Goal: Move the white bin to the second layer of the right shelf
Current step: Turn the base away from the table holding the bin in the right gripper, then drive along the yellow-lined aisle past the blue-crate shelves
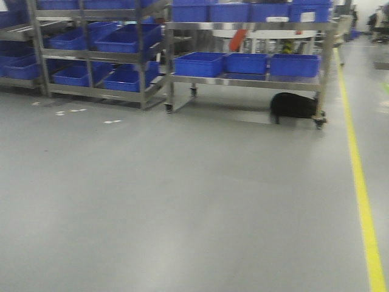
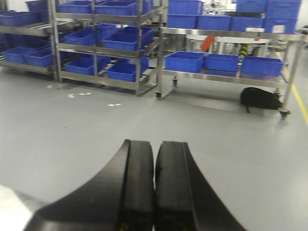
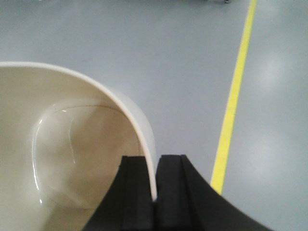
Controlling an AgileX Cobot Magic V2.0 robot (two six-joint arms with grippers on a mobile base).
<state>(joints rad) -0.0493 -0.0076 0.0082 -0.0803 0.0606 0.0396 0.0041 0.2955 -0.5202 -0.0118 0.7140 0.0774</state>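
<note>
Pinched the rim of the white bin (image 3: 72,144) with the right claw (image 3: 155,166), over floor (image 3: 144,48) near a yellow line (image 3: 233,96). Held the left claw (image 2: 155,149) pressed together, facing racks (image 2: 140,48) of blue crates (image 2: 184,61).

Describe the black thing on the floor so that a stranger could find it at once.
Look at the wheeled steel rack on the right, beside the yellow floor line. Under its lowest level, by the right-hand caster, lies a black bundle. It is the only black thing among blue crates.
</note>
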